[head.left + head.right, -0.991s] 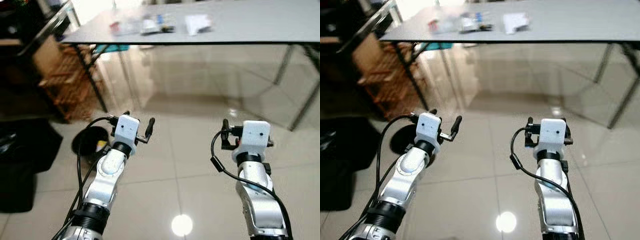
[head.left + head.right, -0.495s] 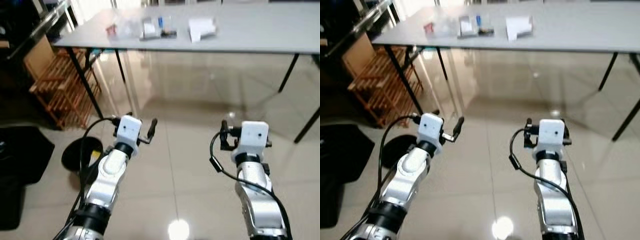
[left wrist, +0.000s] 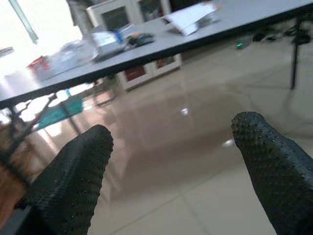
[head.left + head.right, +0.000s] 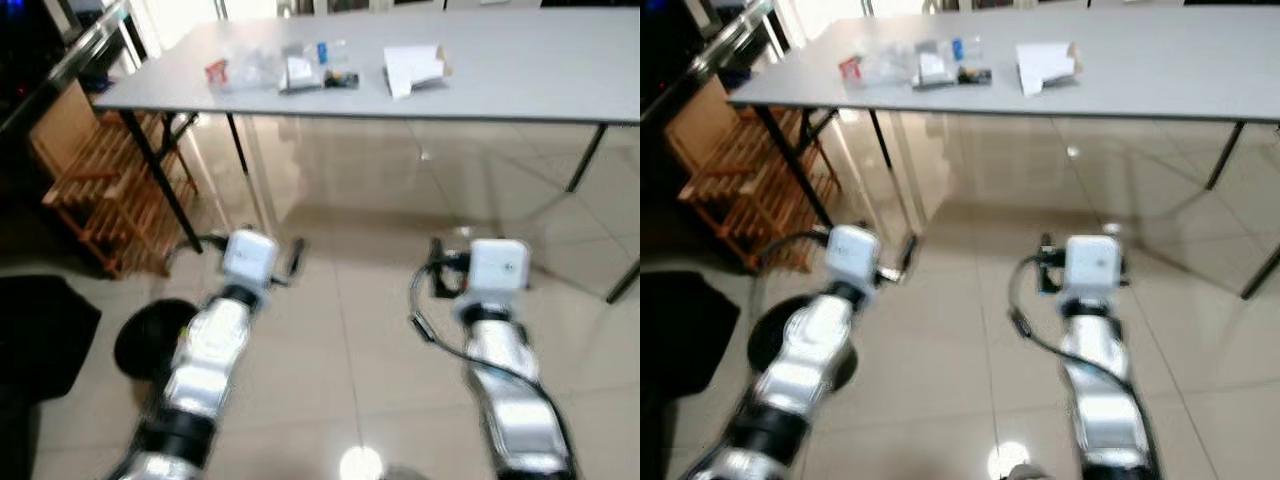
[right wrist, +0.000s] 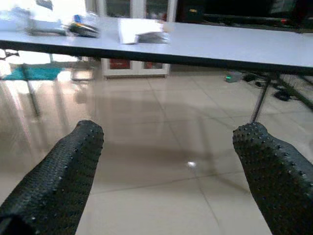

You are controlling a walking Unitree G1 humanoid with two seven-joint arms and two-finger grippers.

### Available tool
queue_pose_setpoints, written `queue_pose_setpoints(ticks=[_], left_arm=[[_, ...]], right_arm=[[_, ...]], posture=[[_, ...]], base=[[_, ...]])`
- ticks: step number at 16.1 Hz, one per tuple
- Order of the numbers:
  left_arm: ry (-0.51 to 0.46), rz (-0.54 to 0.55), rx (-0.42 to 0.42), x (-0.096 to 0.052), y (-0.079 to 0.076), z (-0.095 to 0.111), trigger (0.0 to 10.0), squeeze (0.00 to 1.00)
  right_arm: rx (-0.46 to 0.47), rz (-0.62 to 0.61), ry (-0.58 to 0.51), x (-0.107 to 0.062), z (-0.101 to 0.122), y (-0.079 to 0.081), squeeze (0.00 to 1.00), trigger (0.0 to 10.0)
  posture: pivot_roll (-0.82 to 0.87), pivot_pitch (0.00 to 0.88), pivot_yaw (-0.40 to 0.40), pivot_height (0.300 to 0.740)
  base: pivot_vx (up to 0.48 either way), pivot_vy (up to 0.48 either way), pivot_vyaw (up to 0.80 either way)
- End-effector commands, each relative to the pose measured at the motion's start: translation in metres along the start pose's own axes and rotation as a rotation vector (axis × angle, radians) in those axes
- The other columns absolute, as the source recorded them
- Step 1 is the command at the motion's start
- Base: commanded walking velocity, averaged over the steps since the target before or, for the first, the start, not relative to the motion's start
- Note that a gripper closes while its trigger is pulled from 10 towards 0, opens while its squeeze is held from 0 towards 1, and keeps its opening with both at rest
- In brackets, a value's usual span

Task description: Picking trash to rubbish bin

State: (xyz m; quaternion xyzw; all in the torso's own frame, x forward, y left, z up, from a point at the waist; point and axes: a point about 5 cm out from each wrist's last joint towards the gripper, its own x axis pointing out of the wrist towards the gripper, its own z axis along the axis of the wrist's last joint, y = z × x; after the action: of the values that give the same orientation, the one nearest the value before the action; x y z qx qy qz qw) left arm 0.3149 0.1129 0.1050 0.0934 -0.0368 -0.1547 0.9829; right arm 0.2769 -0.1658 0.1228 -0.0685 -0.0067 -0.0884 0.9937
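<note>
Left wrist view: the left pincer point(image 3: 168, 161) gapes wide and empty, like the right pincer point(image 5: 168, 161), both short of the long grey bench point(image 4: 560, 75). On the bench lies crumpled white paper point(image 4: 414, 68) beside clear plastic wrappers point(image 4: 262, 68); light, soft stuff, best pinched at a raised fold.

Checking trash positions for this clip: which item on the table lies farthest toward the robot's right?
The white folded paper. It lies apart, right of the clustered clear wrappers and the small red packet at the left end.
</note>
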Motion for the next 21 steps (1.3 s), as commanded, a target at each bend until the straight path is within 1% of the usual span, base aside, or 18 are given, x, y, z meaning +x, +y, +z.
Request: queue_pose_setpoints(ticks=[1, 16, 18, 20, 21], left_arm=[[0.002, 0.031, 0.014, -0.0021, 0.0125, -0.0004, 10.0, 0.0], [0.008, 0.018, 0.019, -0.0009, 0.0086, -0.0018, 10.0, 0.0], [0.011, 0.015, 0.022, -0.0004, 0.0083, -0.0022, 10.0, 0.0], [0.013, 0.011, 0.017, -0.0001, 0.0074, -0.0024, 10.0, 0.0], [0.005, 0.01, 0.008, -0.0001, 0.0069, -0.0015, 10.0, 0.0]], right_arm=[[0.017, 0.024, -0.01, -0.0008, 0.0035, 0.0074, 0.66, 10.0], [0.016, 0.017, -0.004, -0.0024, 0.0026, 0.0057, 0.66, 10.0], [0.015, 0.016, -0.003, -0.0024, 0.0024, 0.0057, 0.66, 10.0], [0.013, 0.016, -0.004, -0.0026, 0.0024, 0.0059, 0.67, 10.0], [0.012, 0.016, -0.004, -0.0029, 0.0024, 0.0058, 0.67, 10.0]], posture=[[-0.06, 0.071, 0.091, 0.74], [-0.07, 0.077, 0.097, 0.74], [-0.07, 0.076, 0.1, 0.74], [-0.07, 0.076, 0.1, 0.74], [-0.07, 0.076, 0.1, 0.74]], base=[[0.48, 0.0, 0.0], [0.476, 0.0, 0.0], [0.429, 0.0, 0.0], [0.39, -0.266, 0.0], [0.0, 0.0, 0.0]])
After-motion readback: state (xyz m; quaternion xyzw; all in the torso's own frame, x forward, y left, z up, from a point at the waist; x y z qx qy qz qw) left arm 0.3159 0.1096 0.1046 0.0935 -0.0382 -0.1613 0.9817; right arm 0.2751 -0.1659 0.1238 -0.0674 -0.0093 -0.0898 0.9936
